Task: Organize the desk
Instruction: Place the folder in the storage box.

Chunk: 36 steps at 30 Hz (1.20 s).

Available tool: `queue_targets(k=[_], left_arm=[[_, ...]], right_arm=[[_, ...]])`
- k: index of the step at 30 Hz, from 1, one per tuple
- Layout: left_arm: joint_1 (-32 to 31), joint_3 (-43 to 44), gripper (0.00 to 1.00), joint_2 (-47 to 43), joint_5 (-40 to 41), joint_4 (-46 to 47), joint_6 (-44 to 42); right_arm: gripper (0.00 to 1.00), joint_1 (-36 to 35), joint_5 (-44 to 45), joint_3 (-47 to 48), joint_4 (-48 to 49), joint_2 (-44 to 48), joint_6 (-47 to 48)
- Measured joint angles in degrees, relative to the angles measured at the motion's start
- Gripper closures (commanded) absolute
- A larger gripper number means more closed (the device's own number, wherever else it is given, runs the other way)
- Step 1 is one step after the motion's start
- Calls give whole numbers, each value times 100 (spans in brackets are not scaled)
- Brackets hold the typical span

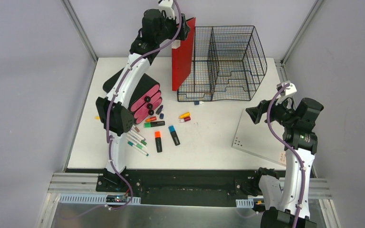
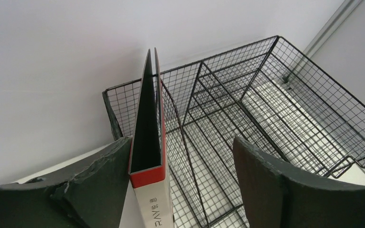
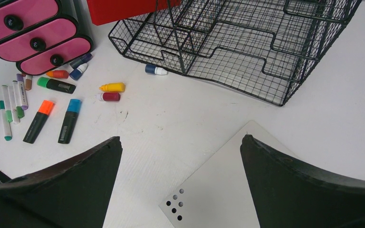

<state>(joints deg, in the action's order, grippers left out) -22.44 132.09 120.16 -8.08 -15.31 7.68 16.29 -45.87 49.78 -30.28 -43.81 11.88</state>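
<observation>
Plain grey walls close the space on three sides: the left wall [image 1: 28, 71], the back wall [image 1: 119, 23] and the right wall [image 1: 347, 61]. An aluminium rail [image 1: 78, 28] runs up the back left corner and a second rail [image 1: 302, 31] up the back right. The white worktop [image 1: 209, 142] fills the bottom of this booth, matt and faintly scuffed. Along its near edge lies a black strip [image 1: 185, 176], then an aluminium beam [image 1: 73, 183], a slotted white cable duct [image 1: 100, 199] and a shiny metal sheet [image 1: 171, 217]. The light is even and soft, with pale shadows.
</observation>
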Motion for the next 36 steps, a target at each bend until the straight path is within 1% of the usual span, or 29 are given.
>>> queue_targets(k=[4,7,10,11,12,14,15,16,25,27,29,30,33,36], left_arm=[[4,529,40,308,-98,-669,63],[4,695,47,551,-116,-1034,66],[4,739,59,754,-125,-1329,52],[4,737,65,811,-120,-1425,33],[4,737,76,844,-116,-1523,17],[4,737,90,876,-87,-1652,-33],[7,739,99,879,-55,-1670,-85],[11,741,100,879,4,-1683,-107],[52,741,100,833,11,-1722,-114],[52,345,100,616,20,-1473,-111],[52,-240,100,275,31,-1106,-107],[52,-693,100,15,37,-815,-111],[37,-1602,100,-546,74,-83,-122],[35,-2277,100,-916,190,802,-127]], right_arm=[[1,0,0,0,-2,26,0],[1,0,0,0,0,37,-2],[1,0,0,0,-2,37,-2],[1,0,0,0,0,37,-2],[1,0,0,0,0,37,-2],[1,0,0,0,-2,37,-2],[1,0,0,0,0,37,-2],[1,0,0,0,0,37,-2],[1,0,0,0,0,37,-2],[1,0,0,0,-2,37,-2],[1,0,0,0,0,37,-2],[1,0,0,0,0,37,-2],[1,0,0,0,0,37,-2],[1,0,-2,0,-2,37,-2]])
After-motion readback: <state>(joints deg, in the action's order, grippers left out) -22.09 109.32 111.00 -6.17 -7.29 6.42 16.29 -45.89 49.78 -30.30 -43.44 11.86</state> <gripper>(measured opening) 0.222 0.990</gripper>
